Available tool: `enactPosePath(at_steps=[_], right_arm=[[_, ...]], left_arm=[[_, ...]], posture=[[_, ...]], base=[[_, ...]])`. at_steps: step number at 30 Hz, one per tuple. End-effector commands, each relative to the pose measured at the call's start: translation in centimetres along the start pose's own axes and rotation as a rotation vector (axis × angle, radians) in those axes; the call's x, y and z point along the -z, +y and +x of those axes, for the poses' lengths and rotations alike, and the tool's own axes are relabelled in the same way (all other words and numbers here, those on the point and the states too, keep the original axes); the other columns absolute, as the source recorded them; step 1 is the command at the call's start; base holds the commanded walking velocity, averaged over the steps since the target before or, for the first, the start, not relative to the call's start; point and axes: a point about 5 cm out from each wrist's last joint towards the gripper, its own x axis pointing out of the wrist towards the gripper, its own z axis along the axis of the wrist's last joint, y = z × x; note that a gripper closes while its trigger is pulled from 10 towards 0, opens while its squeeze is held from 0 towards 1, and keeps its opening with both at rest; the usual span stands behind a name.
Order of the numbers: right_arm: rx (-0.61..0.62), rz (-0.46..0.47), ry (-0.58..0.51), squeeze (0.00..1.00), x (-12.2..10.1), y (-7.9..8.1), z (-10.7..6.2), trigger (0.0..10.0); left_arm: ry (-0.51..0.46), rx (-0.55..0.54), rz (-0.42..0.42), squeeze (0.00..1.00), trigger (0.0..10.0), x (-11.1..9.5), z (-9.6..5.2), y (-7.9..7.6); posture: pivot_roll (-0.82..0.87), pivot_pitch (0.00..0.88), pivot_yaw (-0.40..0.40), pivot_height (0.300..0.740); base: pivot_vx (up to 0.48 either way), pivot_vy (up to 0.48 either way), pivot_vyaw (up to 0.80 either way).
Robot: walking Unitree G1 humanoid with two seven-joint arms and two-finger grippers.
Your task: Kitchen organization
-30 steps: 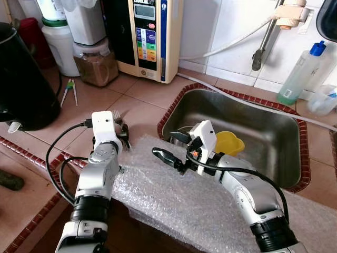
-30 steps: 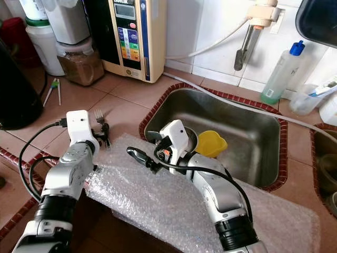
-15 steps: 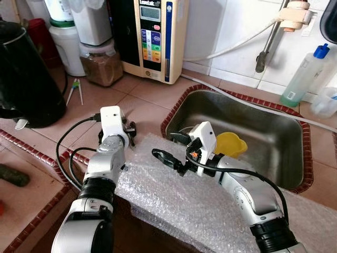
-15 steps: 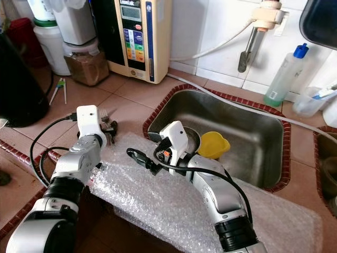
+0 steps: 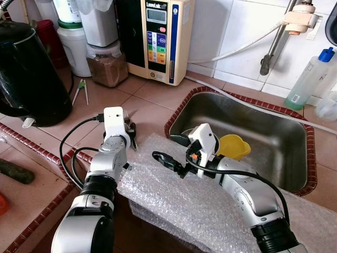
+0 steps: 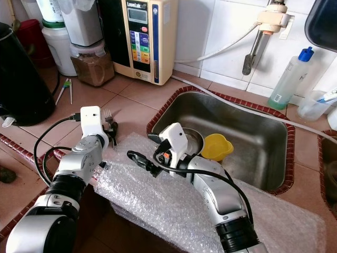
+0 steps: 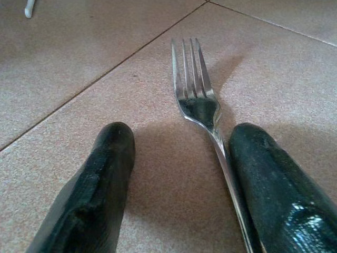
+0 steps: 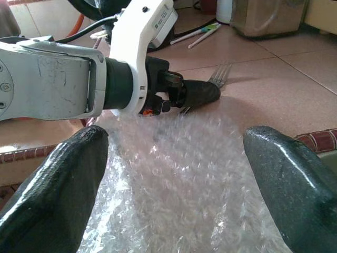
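**Left gripper straddles the fork on the counter**

The fork lies flat on the tiled counter, just beside the bubble wrap. The left gripper is spread around its handle, one finger touching it. The right gripper hovers wide open, empty, above the bubble wrap near the sink.

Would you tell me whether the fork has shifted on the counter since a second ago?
No. The fork keeps its spot between the sink corner and the green chopsticks; only the camera moved.
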Motion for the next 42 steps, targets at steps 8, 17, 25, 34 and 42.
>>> enactPosePath(at_steps=[8, 17, 25, 34, 42], right_arm=[[-0.022, -0.012, -0.002, 0.95, -0.21, 0.35, 0.09, 10.0], [-0.022, -0.01, -0.003, 0.95, -0.33, 0.23, 0.2, 10.0], [-0.017, -0.005, -0.001, 0.94, -0.25, 0.15, 0.13, 10.0], [-0.015, -0.001, -0.001, 0.9, -0.15, 0.19, 0.28, 10.0], [-0.022, -0.004, -0.001, 0.62, -0.21, 0.15, 0.44, 10.0]], left_arm=[[0.114, 0.05, -0.008, 0.0, 0.0, 2.67, -0.15, -0.81], [0.115, 0.055, -0.007, 0.0, 0.0, 2.71, -0.16, -0.52], [0.102, 0.07, -0.011, 0.0, 0.0, 2.5, -0.15, -0.72], [0.089, 0.081, -0.03, 0.0, 0.0, 2.64, -0.33, -0.92], [0.06, 0.107, -0.08, 0.0, 0.0, 2.3, -0.41, -1.22]], posture=[[-0.03, 0.039, 0.006, 0.74], [-0.03, 0.039, 0.007, 0.74], [-0.03, 0.041, 0.004, 0.74], [-0.03, 0.039, 0.004, 0.74], [-0.03, 0.033, -0.002, 0.74]], base=[[0.0, 0.0, 0.0], [0.0, 0.0, 0.0], [0.0, 0.0, 0.0], [0.0, 0.0, 0.0], [0.0, 0.0, 0.0]])
